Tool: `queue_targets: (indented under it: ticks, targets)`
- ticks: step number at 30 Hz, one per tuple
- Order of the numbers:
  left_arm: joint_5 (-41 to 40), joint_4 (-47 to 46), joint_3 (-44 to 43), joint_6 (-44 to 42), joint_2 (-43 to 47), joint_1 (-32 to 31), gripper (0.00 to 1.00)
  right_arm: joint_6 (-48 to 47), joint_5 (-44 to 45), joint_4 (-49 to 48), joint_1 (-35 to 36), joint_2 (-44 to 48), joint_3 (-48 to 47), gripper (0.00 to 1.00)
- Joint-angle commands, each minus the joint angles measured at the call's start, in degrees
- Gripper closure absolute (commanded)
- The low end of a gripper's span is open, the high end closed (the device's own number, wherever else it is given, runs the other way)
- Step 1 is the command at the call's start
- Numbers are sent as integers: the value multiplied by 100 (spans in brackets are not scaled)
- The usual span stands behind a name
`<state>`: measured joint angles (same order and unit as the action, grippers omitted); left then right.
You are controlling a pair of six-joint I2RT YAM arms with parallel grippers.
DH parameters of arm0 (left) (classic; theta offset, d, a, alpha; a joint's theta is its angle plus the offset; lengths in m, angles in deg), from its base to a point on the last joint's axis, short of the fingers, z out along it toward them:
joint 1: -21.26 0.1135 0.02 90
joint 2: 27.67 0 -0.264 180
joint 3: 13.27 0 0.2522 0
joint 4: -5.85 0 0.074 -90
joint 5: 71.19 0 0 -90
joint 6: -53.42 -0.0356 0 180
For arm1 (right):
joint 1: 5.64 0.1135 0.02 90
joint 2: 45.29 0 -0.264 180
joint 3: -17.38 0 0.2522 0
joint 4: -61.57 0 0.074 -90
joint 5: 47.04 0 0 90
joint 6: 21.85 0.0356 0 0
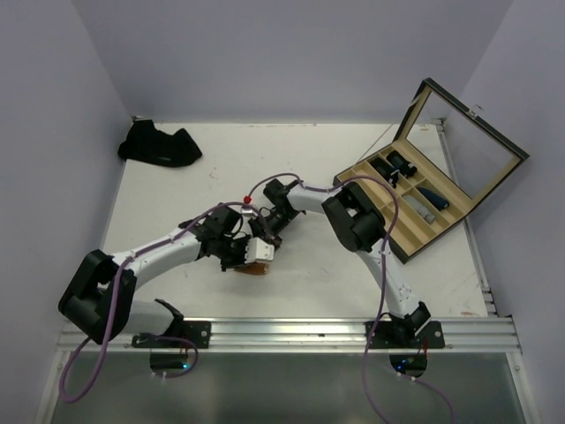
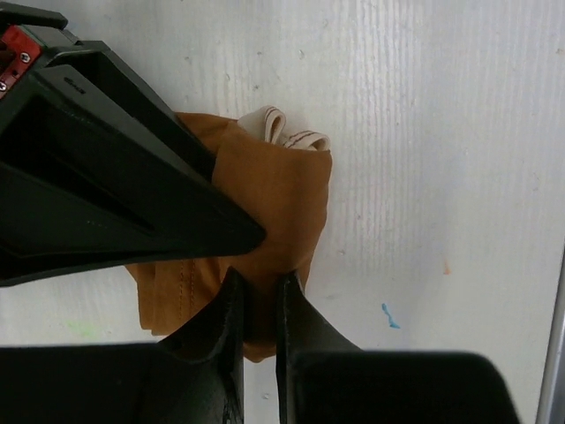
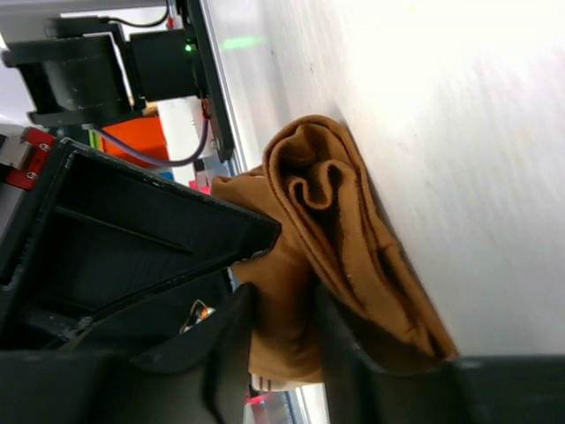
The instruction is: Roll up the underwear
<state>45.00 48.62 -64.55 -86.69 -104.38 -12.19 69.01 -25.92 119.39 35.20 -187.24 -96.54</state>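
From above, the rust-orange underwear is only a small patch on the white tabletop. It lies well left of the open wooden box and nearer the front rail than the box is, mostly hidden under the two arms that meet over it. The left wrist view shows what that view cannot: the cloth is folded into a compact bundle, with a loop of its cream waistband poking out at the top. The left end effector is clenched on the bundle's lower edge, with only a thin sliver of orange between its nearly touching fingers. The right wrist view shows the bundle end-on (the only view that does), its layers curled into a loose spiral against the tabletop. The right end effector stands with its fingers wider apart and a fold of cloth filling the gap, and I cannot tell whether it grips or merely straddles that fold. In both wrist views a broad black wedge reaches in from the left over the cloth. Only the overhead view takes in the rest. A black heap of cloth lies far left of the box by the back wall, and dark bundles sit in the box's compartments, too small to identify.
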Motion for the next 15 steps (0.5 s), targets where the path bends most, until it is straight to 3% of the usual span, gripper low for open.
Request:
queue_targets:
  ticks: [1, 5, 8, 12, 15]
  targets:
    - [-159, 603, 26, -192, -783, -100, 96, -447, 2054, -82, -531, -44, -151, 58]
    - [52, 1061, -308, -219, -1319, -83, 98, -508, 2150, 68, -1112, 421, -460, 39]
    - [131, 1273, -493, -114, -1723, -30, 99, -719, 2431, 217, -1482, 939, -628, 37]
    - [386, 1781, -1264, 158, -2523, 137, 98, -1289, 2818, 209, -1781, 1976, -94, 40]
    - [509, 2072, -1766, 369, -3209, 295, 98, -1834, 2732, 60, -1790, 2925, 660, 53]
